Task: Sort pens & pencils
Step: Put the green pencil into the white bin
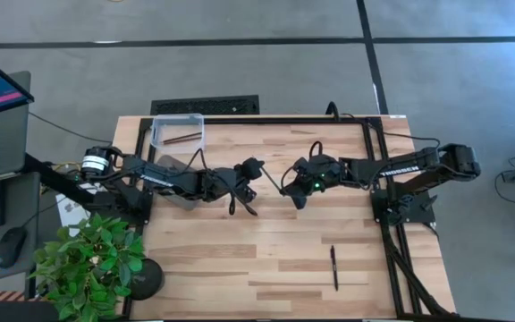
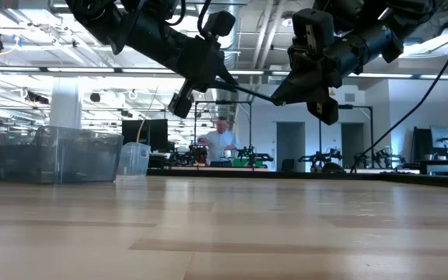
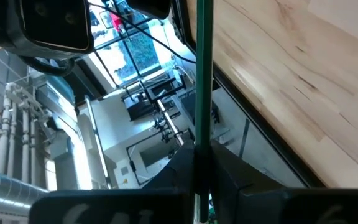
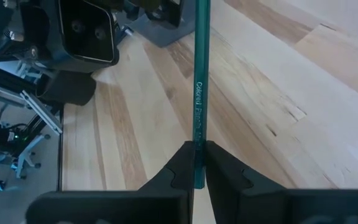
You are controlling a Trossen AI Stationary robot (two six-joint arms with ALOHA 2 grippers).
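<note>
Pencil [image 4: 199,93] spans mid-air between both jaws, above open table [image 1: 240,259].

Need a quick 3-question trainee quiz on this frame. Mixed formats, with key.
1. True or false: the green pencil is clamped at once by the left gripper and the right gripper, above the table.
2. Where is the black pen?
A) in the clear bin
B) lying on the table, on the right arm's side
C) between the right gripper's fingers
3. Fill in: the clear bin holds two brown ____.
Key: 1 true; 2 B; 3 pencils.
</note>
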